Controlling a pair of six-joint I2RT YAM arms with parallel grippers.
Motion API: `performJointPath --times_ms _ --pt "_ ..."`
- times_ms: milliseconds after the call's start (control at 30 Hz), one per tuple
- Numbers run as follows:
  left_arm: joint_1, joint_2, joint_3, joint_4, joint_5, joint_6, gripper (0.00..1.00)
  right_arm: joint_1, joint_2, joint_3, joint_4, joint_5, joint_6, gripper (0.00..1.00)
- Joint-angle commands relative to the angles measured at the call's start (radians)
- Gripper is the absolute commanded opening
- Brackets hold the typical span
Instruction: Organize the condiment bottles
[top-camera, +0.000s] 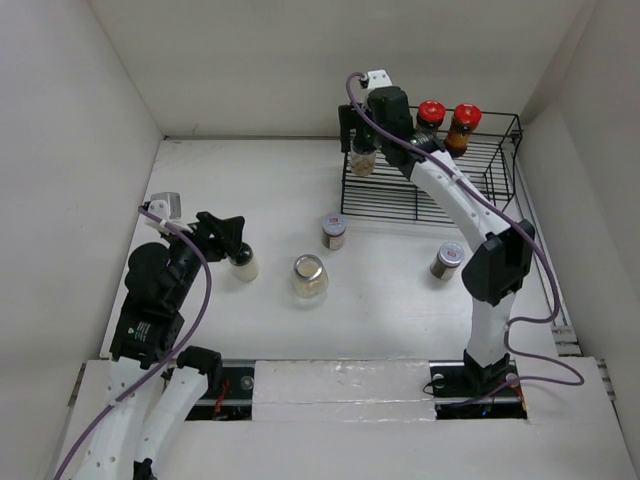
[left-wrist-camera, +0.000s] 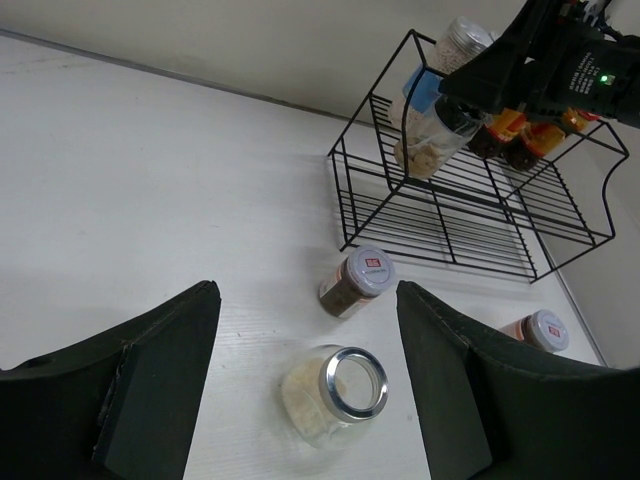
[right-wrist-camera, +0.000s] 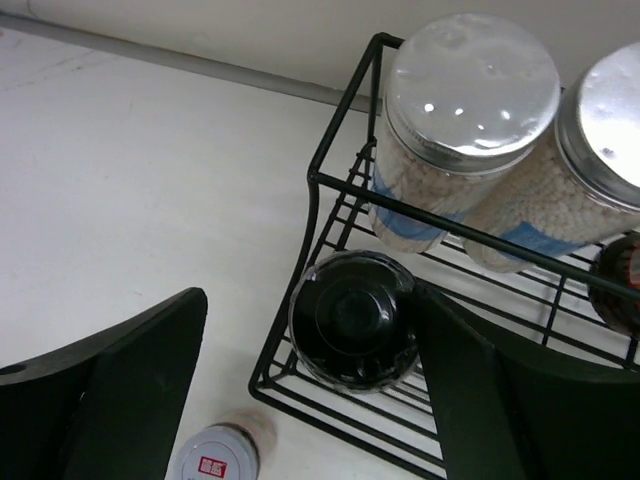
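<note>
Two clearances governed the release I judged to be in hand. The right gripper stood spread either side of the black-capped bottle, which stood upright in a corner of the wire rack. I would lift straight up, clear of the wire and the silver-lidded jars just beside it. The left gripper was spread and empty. The right wrist view showed that cap; the top view hid it under the arm, yet alone showed the white bottle beside the left gripper.
</note>
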Motion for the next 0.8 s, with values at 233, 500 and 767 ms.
performJointPath --times_ms 233,500,767 --pt "0.003 0.013 0.015 0.033 -0.003 0.015 0.69 0.169 -0.451 -0.548 0.272 0.159 -0.105 0.88" --pt "0.003 0.034 0.005 0.033 -0.018 0.015 0.66 0.392 -0.649 -1.117 0.616 -0.081 -0.033 0.91" --pt "0.003 0.056 0.005 0.023 -0.021 0.006 0.69 0.51 -0.456 -1.043 0.549 -0.075 -0.104 1.0"
